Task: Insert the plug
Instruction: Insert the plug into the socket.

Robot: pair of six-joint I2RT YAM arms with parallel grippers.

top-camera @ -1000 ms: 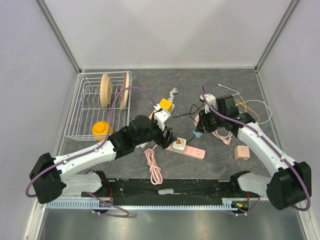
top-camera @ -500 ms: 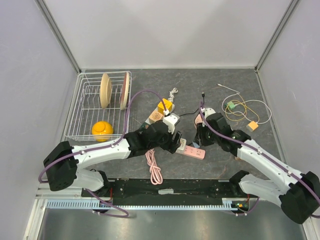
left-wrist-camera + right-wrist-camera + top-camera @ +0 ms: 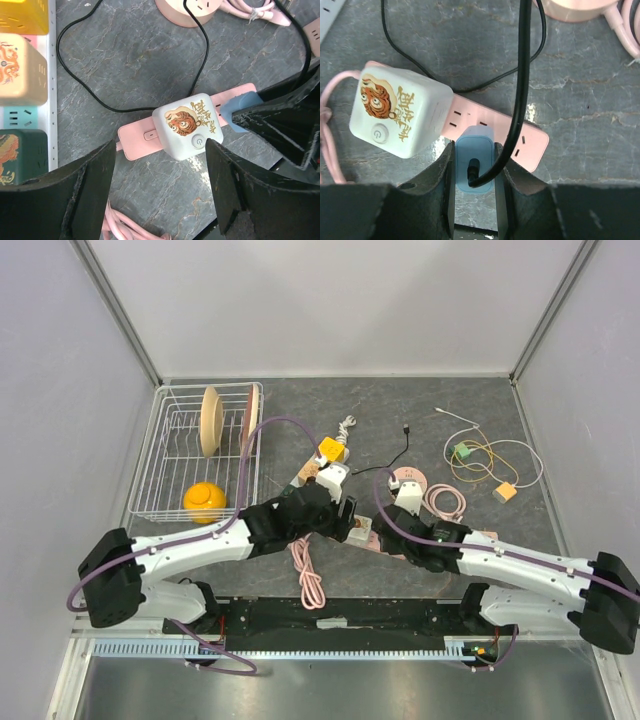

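My right gripper (image 3: pixel 474 167) is shut on the blue plug (image 3: pixel 475 150), whose black cable (image 3: pixel 522 75) runs up and away from it. The plug sits over the near edge of the pink power strip (image 3: pixel 522 135), between two pairs of slots; its prongs are hidden. A white cube adapter (image 3: pixel 395 115) with a tiger print occupies the strip's left end. My left gripper (image 3: pixel 160 195) is open, its fingers (image 3: pixel 85 195) hovering well above the table just before that cube (image 3: pixel 187 125). From above, both grippers (image 3: pixel 345 520) (image 3: pixel 385 537) meet at the strip.
A wire dish rack (image 3: pixel 165 475) holds plates and a yellow object (image 3: pixel 203 500) at the left. A round pink socket (image 3: pixel 408 480), a coiled pink cable (image 3: pixel 308 575), a yellow cube (image 3: pixel 330 450) and loose cables with small chargers (image 3: pixel 480 455) lie around. Several cube adapters (image 3: pixel 20 65) line the left wrist view's edge.
My right arm has swung from the back right down to the pink strip, carrying the blue plug. My left arm has come down a little near the cube end, staying open.
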